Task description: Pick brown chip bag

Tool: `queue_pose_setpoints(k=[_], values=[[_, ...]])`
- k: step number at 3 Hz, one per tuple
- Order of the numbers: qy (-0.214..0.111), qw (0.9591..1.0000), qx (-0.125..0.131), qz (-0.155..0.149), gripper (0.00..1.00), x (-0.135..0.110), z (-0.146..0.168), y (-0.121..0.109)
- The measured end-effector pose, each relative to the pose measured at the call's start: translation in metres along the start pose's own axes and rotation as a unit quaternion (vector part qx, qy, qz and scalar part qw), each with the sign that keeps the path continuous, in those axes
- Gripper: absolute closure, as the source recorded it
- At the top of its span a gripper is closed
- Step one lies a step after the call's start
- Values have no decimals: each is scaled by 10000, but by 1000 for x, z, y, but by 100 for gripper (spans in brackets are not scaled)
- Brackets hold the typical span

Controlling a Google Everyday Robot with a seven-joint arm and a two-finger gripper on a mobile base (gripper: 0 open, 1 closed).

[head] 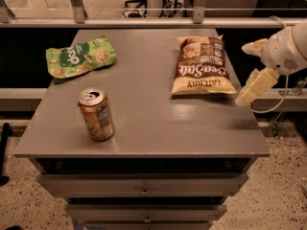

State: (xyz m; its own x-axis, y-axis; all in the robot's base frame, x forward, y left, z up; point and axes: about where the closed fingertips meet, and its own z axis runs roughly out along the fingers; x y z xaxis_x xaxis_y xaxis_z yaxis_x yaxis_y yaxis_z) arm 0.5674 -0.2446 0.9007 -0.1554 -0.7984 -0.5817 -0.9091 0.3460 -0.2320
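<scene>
The brown chip bag (pixel 203 66) lies flat on the grey table (pixel 144 123) at the back right, with its tan-yellow band toward the front and white "Sea Salt" lettering upside down. My gripper (pixel 250 67) hangs at the table's right edge, just right of the bag and apart from it. Its two cream fingers (pixel 257 84) are spread open and hold nothing.
A green snack bag (pixel 80 56) lies at the back left. An orange drink can (pixel 96 114) stands upright at the front left. Drawers (pixel 144 191) sit under the tabletop. A rail (pixel 144 22) runs behind the table.
</scene>
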Motion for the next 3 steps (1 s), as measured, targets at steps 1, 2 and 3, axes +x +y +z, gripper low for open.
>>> queue_pose_setpoints(k=[1, 2, 3], values=[[-695, 9974, -148, 154, 0, -14, 51, -20], [-1098, 9935, -141, 264, 0, -30, 88, -33], [-1223, 9915, 56, 429, 13, -40, 116, -50]])
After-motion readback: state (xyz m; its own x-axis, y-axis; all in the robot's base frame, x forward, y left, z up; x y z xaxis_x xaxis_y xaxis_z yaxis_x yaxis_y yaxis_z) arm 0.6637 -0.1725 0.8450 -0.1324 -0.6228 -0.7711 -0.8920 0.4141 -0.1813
